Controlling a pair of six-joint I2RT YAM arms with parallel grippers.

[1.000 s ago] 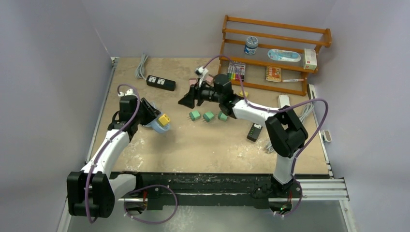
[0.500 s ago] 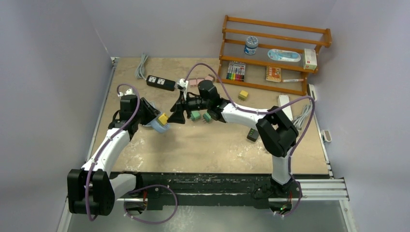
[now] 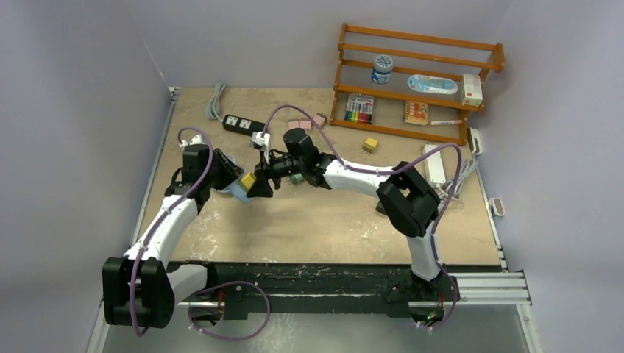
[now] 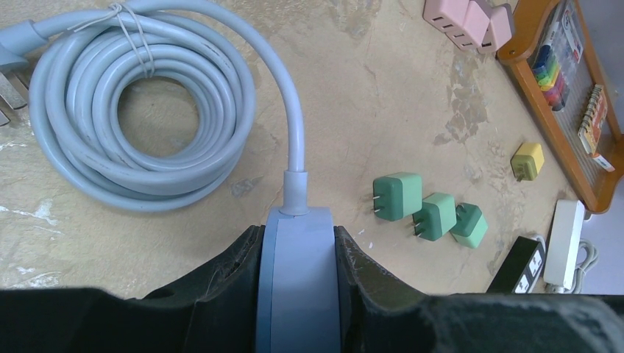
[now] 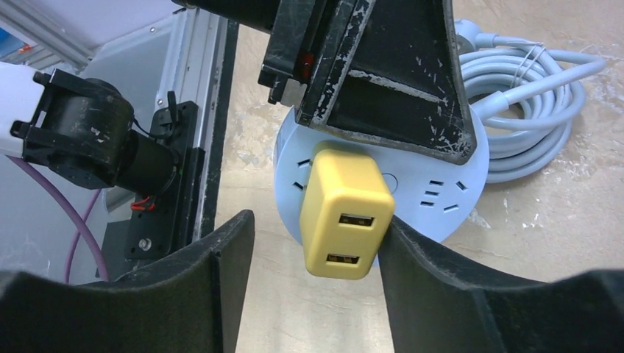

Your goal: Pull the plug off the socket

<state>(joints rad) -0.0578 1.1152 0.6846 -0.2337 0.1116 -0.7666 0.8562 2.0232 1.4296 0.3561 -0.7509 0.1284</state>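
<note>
A yellow plug (image 5: 346, 209) with two USB ports sits in a round pale-blue socket (image 5: 449, 187), which is tilted up off the table. My left gripper (image 4: 298, 243) is shut on the socket (image 4: 298, 283), one finger on each flat side. The socket's grey cable (image 4: 140, 110) lies coiled behind it. My right gripper (image 5: 313, 235) is open around the plug: its right finger touches the plug's side and its left finger stands apart. In the top view the right gripper (image 3: 259, 184) meets the plug (image 3: 248, 180) at the left gripper (image 3: 234, 176).
Green plugs (image 4: 397, 195) lie loose right of the socket, with a small yellow one (image 4: 527, 159) farther off. Pink adapters (image 3: 303, 124) and a black power strip (image 3: 239, 123) lie at the back. A wooden rack (image 3: 412, 81) stands back right, a white strip (image 3: 434, 163) beside it.
My right arm has swung left from in front of the rack, over the green plugs, to the yellow plug. The left arm and socket have stayed put.
</note>
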